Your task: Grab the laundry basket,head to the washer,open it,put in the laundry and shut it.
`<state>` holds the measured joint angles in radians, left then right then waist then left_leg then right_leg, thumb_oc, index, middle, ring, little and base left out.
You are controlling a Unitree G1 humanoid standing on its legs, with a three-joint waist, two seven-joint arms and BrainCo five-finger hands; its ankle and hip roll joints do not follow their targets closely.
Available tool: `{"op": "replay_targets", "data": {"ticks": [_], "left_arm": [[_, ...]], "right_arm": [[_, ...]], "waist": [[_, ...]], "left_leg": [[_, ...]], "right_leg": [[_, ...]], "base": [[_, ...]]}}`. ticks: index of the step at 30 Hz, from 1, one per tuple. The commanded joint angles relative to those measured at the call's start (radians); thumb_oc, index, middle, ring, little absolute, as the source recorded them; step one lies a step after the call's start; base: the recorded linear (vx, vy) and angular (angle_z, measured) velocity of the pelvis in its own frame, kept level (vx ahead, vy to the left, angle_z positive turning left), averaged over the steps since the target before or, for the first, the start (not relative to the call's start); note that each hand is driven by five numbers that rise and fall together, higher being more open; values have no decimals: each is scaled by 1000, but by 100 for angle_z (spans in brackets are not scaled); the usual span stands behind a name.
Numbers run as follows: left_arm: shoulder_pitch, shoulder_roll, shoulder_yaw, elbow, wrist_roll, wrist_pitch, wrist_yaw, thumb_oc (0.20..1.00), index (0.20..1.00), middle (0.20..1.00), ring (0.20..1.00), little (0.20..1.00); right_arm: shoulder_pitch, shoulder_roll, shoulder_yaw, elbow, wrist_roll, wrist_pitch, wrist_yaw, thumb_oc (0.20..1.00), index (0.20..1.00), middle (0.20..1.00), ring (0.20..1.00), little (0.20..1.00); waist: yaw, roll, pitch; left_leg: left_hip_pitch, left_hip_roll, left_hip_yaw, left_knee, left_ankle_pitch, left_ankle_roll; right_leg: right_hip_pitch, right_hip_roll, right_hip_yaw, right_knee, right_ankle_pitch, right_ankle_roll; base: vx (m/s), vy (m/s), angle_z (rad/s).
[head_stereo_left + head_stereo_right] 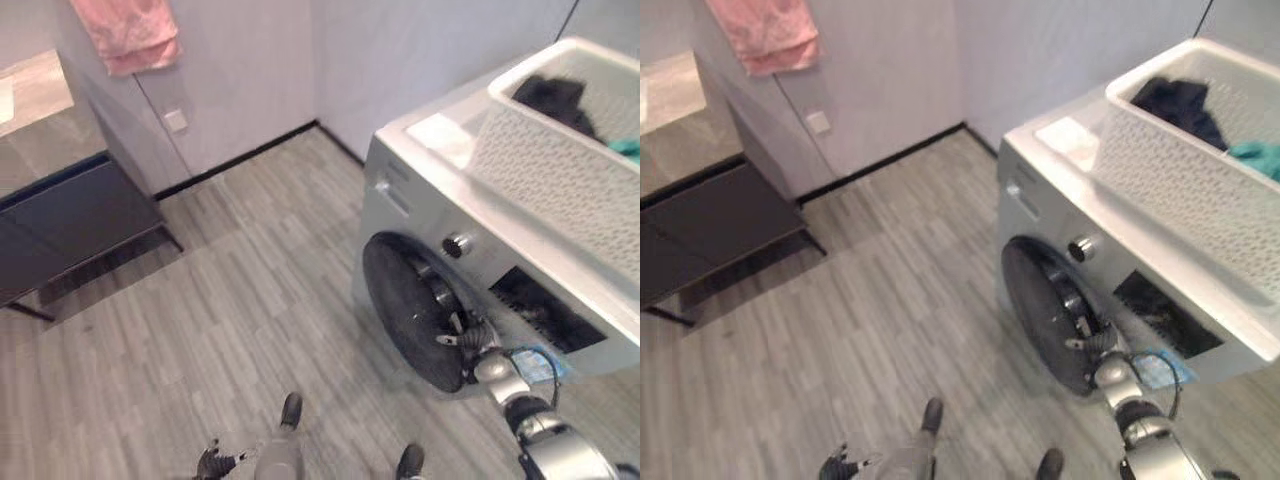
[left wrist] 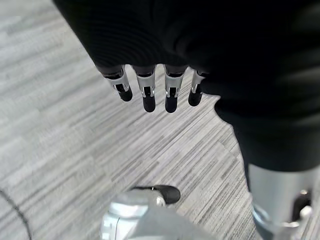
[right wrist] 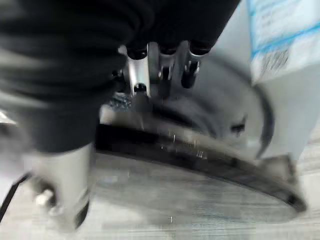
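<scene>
Hanging low over the wood-grain floor [image 1: 230, 300], the left hand [image 2: 150, 92] carries nothing, its fingers loosely straight. Farther out, the right hand [image 1: 462, 338] reaches to the rim of the washer's dark round door [image 1: 410, 310], which stands partly ajar; its own wrist view is smeared, so whether the fingers grip the door cannot be told. Above, the white laundry basket [image 1: 560, 160] sits on top of the washer [image 1: 420, 190], cut off at the picture's edge, with dark clothes [image 1: 1175, 105] and a teal piece [image 1: 1258, 155] inside. Beyond, a pink towel [image 1: 128, 32] hangs on the wall.
</scene>
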<state>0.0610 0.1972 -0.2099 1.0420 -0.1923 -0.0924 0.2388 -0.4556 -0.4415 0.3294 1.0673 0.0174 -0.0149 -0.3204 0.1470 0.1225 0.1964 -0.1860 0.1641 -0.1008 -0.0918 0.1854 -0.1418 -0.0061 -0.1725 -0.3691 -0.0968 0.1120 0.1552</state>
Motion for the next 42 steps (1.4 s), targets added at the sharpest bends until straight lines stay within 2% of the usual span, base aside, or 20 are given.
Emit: {"op": "replay_targets", "data": {"ticks": [1,4,5,8,12,19,23,24,27,29,30,31,32,33,35,37,38,39,40,42], "left_arm": [[-119,35,-69,-23,-58,-48,42,1000,1000,1000,1000,1000],[-117,31,-61,-66,-96,-45,66,1000,1000,1000,1000,1000],[-106,37,-52,-112,-126,-46,82,1000,1000,1000,1000,1000],[-85,57,-40,-187,-153,-56,101,1000,1000,1000,1000,1000],[-68,94,-36,-329,-167,-84,108,1000,1000,1000,1000,1000],[-59,190,-40,-584,-93,-129,86,1000,1000,1000,1000,1000],[-85,295,-68,-705,-58,-111,-52,1000,1000,1000,1000,1000],[-116,393,-121,-761,-5,-92,-163,1000,1000,1000,1000,1000],[-170,462,-200,-747,9,-72,-263,1000,1000,1000,1000,1000],[-250,491,-283,-675,-8,-46,-326,1000,1000,1000,1000,1000],[-349,507,-381,-592,-25,-25,-394,1000,1000,1000,1000,1000],[-352,506,-383,-591,-25,-26,-394,1000,1000,1000,1000,1000],[-461,506,-502,-479,-39,2,-471,1000,1000,1000,1000,1000],[-463,505,-504,-477,-40,1,-471,1000,1000,1000,1000,1000],[-622,387,-609,-223,-106,51,-537,1000,1000,1000,1000,1000],[-719,252,-593,24,-71,67,-503,1000,1000,1000,1000,1000],[-720,251,-593,25,-71,66,-503,1000,1000,1000,1000,1000],[-803,169,-535,174,-23,68,-452,1000,1000,1000,1000,1000],[-803,168,-535,174,-23,68,-452,1000,1000,1000,1000,1000],[-898,150,-421,308,-31,94,-428,1000,1000,1000,1000,1000]], "right_arm": [[-95,117,33,-9,78,-19,20,1000,1000,1000,1000,1000],[-55,296,93,-15,199,-37,73,1000,1000,1000,1000,1000],[-29,397,149,-15,299,-41,118,1000,1000,1000,1000,1000],[10,494,232,-13,415,-39,183,1000,1000,1000,1000,1000],[32,551,294,15,502,-28,246,1000,1000,1000,1000,1000],[51,538,269,63,476,-37,232,1000,1000,1000,1000,1000],[106,470,209,84,414,-18,247,1000,1000,1000,1000,1000],[153,423,169,91,366,-3,273,1000,1000,1000,1000,1000],[199,377,143,97,319,8,299,1000,1000,1000,1000,1000],[233,334,109,99,313,13,309,1000,1000,1000,1000,1000],[251,300,74,104,319,12,311,1000,1000,1000,1000,1000],[251,300,73,104,319,12,311,1000,1000,1000,1000,1000],[268,266,49,98,325,11,316,1000,1000,1000,1000,1000],[267,265,47,98,325,11,316,1000,1000,1000,1000,1000],[262,235,34,69,362,4,307,1000,1000,1000,1000,1000],[233,222,34,43,390,-7,294,1000,1000,1000,1000,1000],[233,222,34,43,390,-7,294,1000,1000,1000,1000,1000],[197,204,45,-12,414,-30,275,1000,1000,1000,1000,1000],[197,204,45,-12,414,-30,275,1000,1000,1000,1000,1000],[181,175,49,-111,447,-48,256,1000,1000,1000,1000,1000]], "waist": [[53,-21,38],[60,-15,34],[66,-15,29],[77,-11,26],[94,-6,13],[91,-6,0],[54,-7,-1],[24,-7,-2],[-5,-11,-10],[-38,-18,-14],[-70,-25,-10],[-69,-25,-13],[-108,-33,-6],[-107,-33,-9],[-163,-50,12],[-198,-67,28],[-197,-66,28],[-231,-89,46],[-231,-89,45],[-268,-126,66]], "left_leg": [[-8,-54,40,5,-77,33],[3,-54,54,5,-85,36],[16,-51,66,5,-89,36],[43,-43,85,5,-96,32],[67,-36,95,5,-101,24],[79,-27,100,5,-104,13],[86,-22,111,5,-109,11],[96,-19,123,5,-118,10],[101,-16,134,5,-122,12],[106,-13,140,5,-125,14],[109,-11,146,5,-128,15],[104,-11,145,5,-126,16],[105,-8,155,5,-129,16],[101,-8,154,5,-128,17],[79,-1,169,5,-121,17],[44,7,175,5,-106,18],[43,7,175,5,-106,18],[12,17,183,5,-89,14],[11,17,183,5,-89,14],[-19,32,206,5,-76,9]], "right_leg": [[-4,-52,44,27,-124,-29],[0,-59,52,26,-120,-29],[4,-60,59,25,-120,-28],[21,-61,62,22,-122,-27],[47,-62,52,17,-126,-25],[69,-58,40,10,-131,-19],[69,-53,50,10,-130,-17],[74,-52,56,10,-132,-13],[72,-53,59,10,-128,-9],[70,-52,66,10,-126,-6],[68,-51,73,12,-125,-3],[64,-51,72,12,-124,-3],[52,-49,86,17,-121,1],[47,-49,85,16,-119,1],[-10,-42,121,36,-113,3],[-69,-34,149,53,-105,1],[-70,-34,149,54,-105,1],[-123,-24,178,68,-94,-3],[-123,-24,178,69,-94,-3],[-173,-13,205,70,-74,-3]], "base": [[9,28,-8],[12,18,-9],[16,15,-11],[18,10,-22],[20,-3,-5],[19,-8,10],[26,14,2],[31,29,-4],[58,32,-10],[63,22,-7],[33,16,-3],[0,0,0],[3,20,-9],[-6,25,-12],[-96,23,-27],[-121,18,-29],[-125,24,-30],[-79,17,-33],[-105,32,-34],[-42,15,-28]]}}
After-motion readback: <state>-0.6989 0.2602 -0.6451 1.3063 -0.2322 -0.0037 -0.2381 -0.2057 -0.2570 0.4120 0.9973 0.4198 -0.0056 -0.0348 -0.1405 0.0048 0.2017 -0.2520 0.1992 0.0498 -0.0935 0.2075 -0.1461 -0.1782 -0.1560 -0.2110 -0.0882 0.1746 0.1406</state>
